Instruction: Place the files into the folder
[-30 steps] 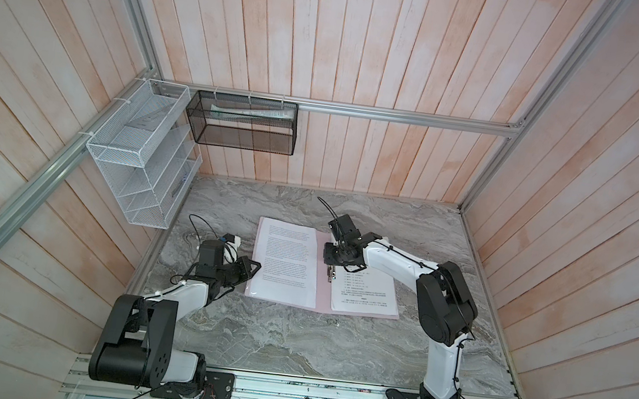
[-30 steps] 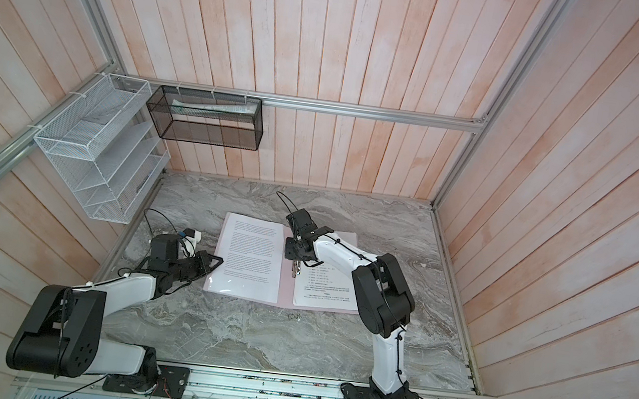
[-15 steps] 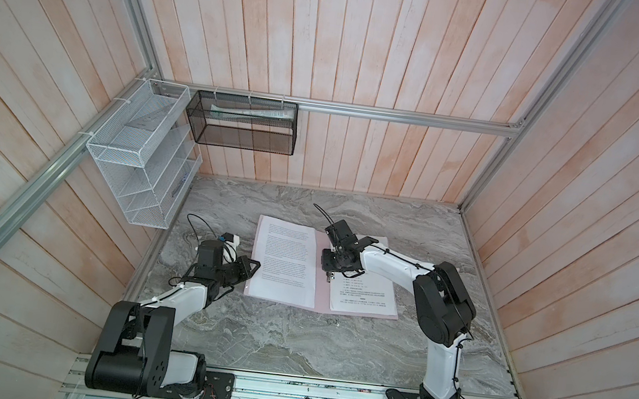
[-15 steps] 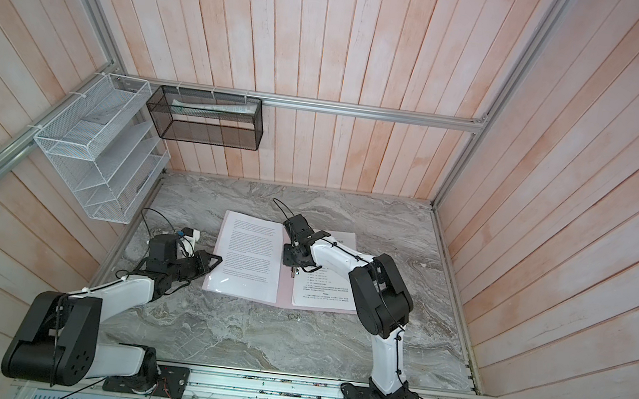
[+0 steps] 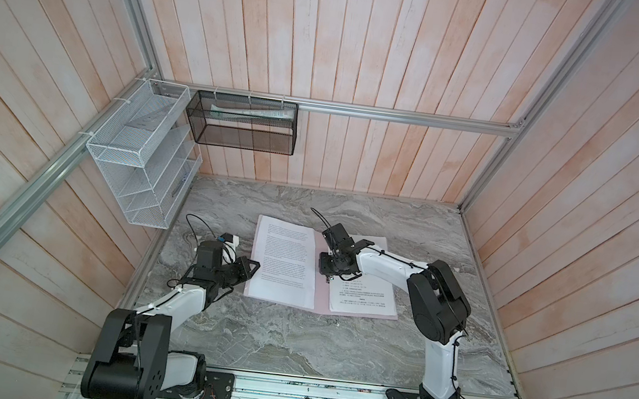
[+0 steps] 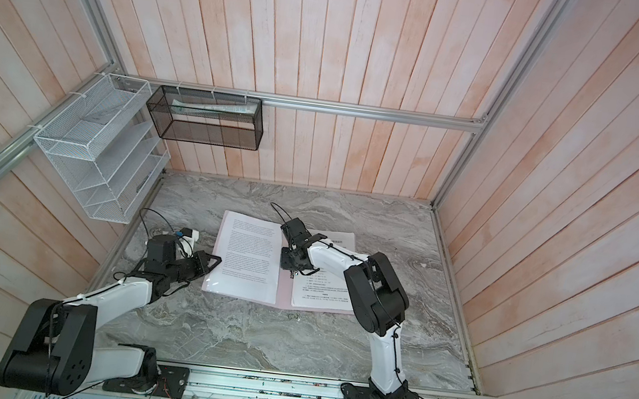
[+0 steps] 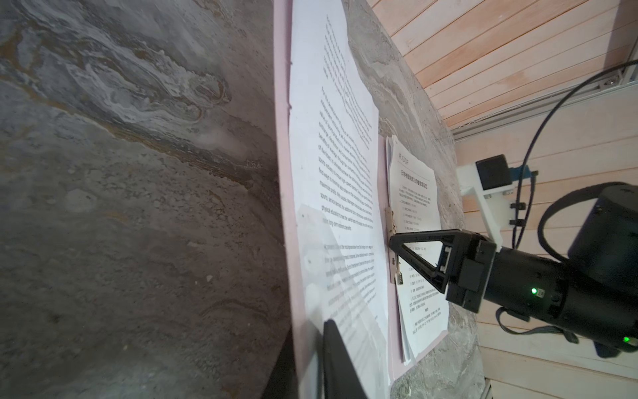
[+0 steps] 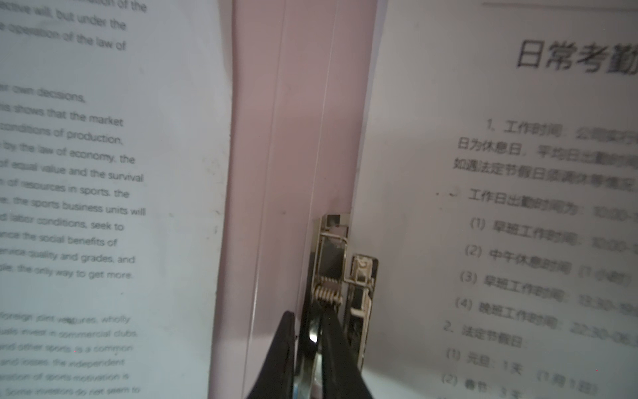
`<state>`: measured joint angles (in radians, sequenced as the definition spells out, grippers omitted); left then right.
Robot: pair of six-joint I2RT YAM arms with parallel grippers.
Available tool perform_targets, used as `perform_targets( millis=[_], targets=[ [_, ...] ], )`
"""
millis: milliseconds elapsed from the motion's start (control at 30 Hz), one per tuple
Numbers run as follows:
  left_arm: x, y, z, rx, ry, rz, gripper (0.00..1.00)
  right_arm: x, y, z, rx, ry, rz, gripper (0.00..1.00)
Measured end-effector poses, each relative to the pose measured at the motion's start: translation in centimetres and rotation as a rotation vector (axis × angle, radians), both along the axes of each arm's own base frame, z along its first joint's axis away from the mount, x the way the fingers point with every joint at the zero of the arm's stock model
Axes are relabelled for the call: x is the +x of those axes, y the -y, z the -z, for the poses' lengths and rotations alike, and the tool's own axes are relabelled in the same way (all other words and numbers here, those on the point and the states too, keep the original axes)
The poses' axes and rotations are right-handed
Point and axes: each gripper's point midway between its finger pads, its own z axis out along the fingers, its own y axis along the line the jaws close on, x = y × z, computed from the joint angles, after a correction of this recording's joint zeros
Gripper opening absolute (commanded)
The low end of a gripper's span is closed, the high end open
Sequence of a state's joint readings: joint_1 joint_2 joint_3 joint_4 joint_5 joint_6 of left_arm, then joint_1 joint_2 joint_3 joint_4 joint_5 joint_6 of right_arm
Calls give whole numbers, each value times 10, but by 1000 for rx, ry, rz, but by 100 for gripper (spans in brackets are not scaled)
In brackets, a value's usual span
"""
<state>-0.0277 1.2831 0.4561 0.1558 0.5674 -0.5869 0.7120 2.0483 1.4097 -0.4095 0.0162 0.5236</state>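
The pale pink folder point(image 5: 319, 302) point(image 6: 283, 297) lies open on the marble table. A white file sheet point(image 5: 284, 263) point(image 7: 331, 172) with English text rests on its left cover. A small stack of files point(image 5: 363, 298) point(image 8: 483, 207) lies on its right cover. My left gripper point(image 5: 254, 267) point(image 7: 310, 340) is shut on the left cover's outer edge, with the sheet on top. My right gripper point(image 5: 331, 274) point(image 8: 310, 328) points down at the spine, shut on the lever of the silver clip point(image 8: 331, 276) point(image 7: 392, 224).
A white wire-mesh rack point(image 5: 142, 160) hangs on the left wall. A black mesh basket point(image 5: 244, 123) holding rolled paper hangs on the back wall. Wooden walls close in three sides, and a metal rail point(image 5: 304, 395) runs along the front.
The right gripper shifted slightly toward the spine and its jaws narrowed onto the clip lever. The left gripper kept its hold on the cover edge.
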Motion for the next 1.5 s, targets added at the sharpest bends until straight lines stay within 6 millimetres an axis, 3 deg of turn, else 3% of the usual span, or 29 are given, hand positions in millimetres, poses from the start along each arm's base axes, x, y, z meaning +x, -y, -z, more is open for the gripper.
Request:
perform_targets(
  millis=[67, 267, 333, 667, 1000, 1267, 1500],
  targets=[
    [-1, 0, -2, 0, 4, 0, 19, 0, -1, 0, 8, 0, 0, 10],
    [-3, 2, -16, -11, 39, 9, 56, 0, -9, -1, 47, -1, -11, 0],
    [-5, 5, -26, -28, 65, 21, 60, 0, -10, 0, 55, -2, -14, 0],
    [-12, 25, -91, -181, 211, 108, 62, -1, -19, 0, 110, 2, -34, 0],
    [-5, 43, -122, -277, 261, 158, 62, -3, -31, -1, 199, -16, -53, 0],
    [5, 74, -171, -317, 367, 244, 62, -10, -47, -1, 300, -55, -76, 0],
    [9, 118, -172, -339, 360, 333, 62, -21, -68, -3, 461, -123, -112, 0]
  ],
)
